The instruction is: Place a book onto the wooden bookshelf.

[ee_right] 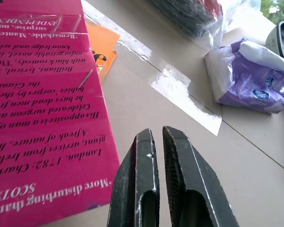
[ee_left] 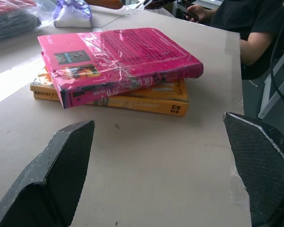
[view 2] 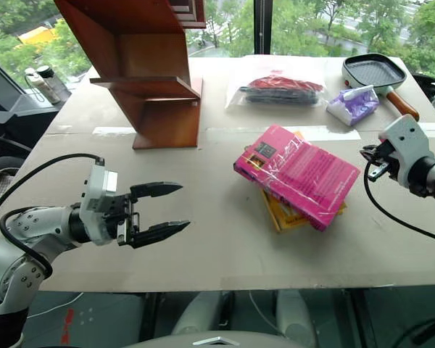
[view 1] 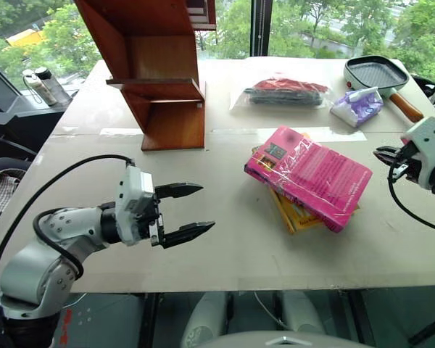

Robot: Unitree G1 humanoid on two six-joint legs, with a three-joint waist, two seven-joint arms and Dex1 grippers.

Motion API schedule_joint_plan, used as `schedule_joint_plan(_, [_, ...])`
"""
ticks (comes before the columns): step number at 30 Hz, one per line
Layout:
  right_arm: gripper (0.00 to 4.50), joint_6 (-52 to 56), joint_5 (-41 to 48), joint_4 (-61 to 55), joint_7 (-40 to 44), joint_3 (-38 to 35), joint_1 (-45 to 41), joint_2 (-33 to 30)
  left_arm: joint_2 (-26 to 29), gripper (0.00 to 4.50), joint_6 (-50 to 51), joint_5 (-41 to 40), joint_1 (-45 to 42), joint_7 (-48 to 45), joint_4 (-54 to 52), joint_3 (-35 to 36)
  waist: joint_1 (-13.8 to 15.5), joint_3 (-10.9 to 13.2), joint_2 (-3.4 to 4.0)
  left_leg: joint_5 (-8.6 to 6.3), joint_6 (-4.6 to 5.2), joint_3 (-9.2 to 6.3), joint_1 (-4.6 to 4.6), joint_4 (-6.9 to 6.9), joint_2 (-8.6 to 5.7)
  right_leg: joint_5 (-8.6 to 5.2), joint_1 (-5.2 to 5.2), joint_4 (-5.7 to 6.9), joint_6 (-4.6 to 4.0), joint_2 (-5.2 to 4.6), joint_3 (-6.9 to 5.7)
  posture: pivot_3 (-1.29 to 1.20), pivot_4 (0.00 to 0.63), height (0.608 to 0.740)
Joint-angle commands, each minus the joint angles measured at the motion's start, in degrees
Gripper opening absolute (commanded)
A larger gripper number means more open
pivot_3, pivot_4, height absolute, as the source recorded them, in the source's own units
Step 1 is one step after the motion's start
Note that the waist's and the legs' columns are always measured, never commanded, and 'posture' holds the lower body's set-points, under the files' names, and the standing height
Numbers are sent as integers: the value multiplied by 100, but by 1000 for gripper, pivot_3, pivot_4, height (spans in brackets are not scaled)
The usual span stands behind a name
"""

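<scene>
Left gripper [view 1: 185, 212] gapes toward the book [view 1: 309, 176]; a person's hand [ee_left: 197, 12] beyond.

Book [view 1: 309, 176] centre-right on tabletop [view 1: 217, 239], atop second book [view 1: 296, 216]; wooden bookshelf [view 1: 156, 69] upper left; bagged item [view 1: 286, 92], pan [view 1: 380, 75] upper right.

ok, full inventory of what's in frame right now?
book: 1, magenta-pink, lying on the yellow book, table centre-right
yellow book: 1, yellow-orange, under it
wooden bookshelf: 1, reddish-brown, far left of table
plastic bag: 1, clear with red and dark contents, far centre
grill pan: 1, dark, wooden handle, far right
purple pack: 1, purple-white, beside pan
table: 1, beige
left gripper: open, facing books
right gripper: shut, right of books
</scene>
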Motion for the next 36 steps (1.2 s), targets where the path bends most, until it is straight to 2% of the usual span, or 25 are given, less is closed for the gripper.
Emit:
schedule_joint_plan(1, [110,114,-319,202,-19,364,-400,-8,25,4490,-109,-91,52,12,-248,96,38,0,0,5,-8,-5,-4,0,-1,0,0,0,0,-2,-5,0,150,740])
schedule_joint_plan(6, [110,53,-958,874,284,1314,-1073,-57,-41,4490,-144,-102,287,178,-458,179,16,1,0,8,-14,3,-15,0,-7,0,-7,-9,0,-8,2,0,150,740])
schedule_joint_plan(9, [110,-140,-1057,1140,630,1560,-1230,-42,-64,4490,-186,-98,503,248,-577,259,4,1,1,8,-14,2,-13,-2,-4,0,-8,-8,0,-7,0,0,150,740])
schedule_joint_plan(15, [110,30,-925,835,1103,1703,-1341,171,-105,4490,-267,-69,801,364,-687,329,2,3,4,4,-7,2,-10,-6,-2,-1,-9,-4,-1,-4,1,0,150,740])
schedule_joint_plan(26, [110,502,-1018,220,966,1869,-1315,739,-144,4490,-360,153,1012,590,-710,257,18,3,5,3,-6,0,-9,-5,-4,0,-9,-2,-2,-6,0,0,150,740])
schedule_joint_plan(29, [110,278,-1081,312,871,1697,-1186,666,-124,4490,-199,165,1075,752,-711,204,20,3,5,3,-7,0,-9,-5,-5,0,-9,-2,-2,-7,-1,0,150,740])
schedule_joint_plan(33, [110,-529,-870,499,1071,963,-835,261,-34,4490,971,-503,988,1576,-841,162,36,4,6,1,-3,-1,-9,-6,-6,0,-9,-1,-1,-7,-2,0,150,740])
schedule_joint_plan(34, [635,-643,-580,422,1294,575,-597,160,-19,4490,1365,-871,910,1823,-816,159,69,4,6,-2,2,-2,-10,-5,-7,0,-9,-1,-1,-8,-3,0,150,740])
schedule_joint_plan(36, [1364,-927,132,142,1875,-368,85,24,-112,4490,2012,-1987,678,2358,-580,201,117,4,6,-4,6,-7,-11,-5,-8,0,-7,-2,0,-8,-6,0,150,740])
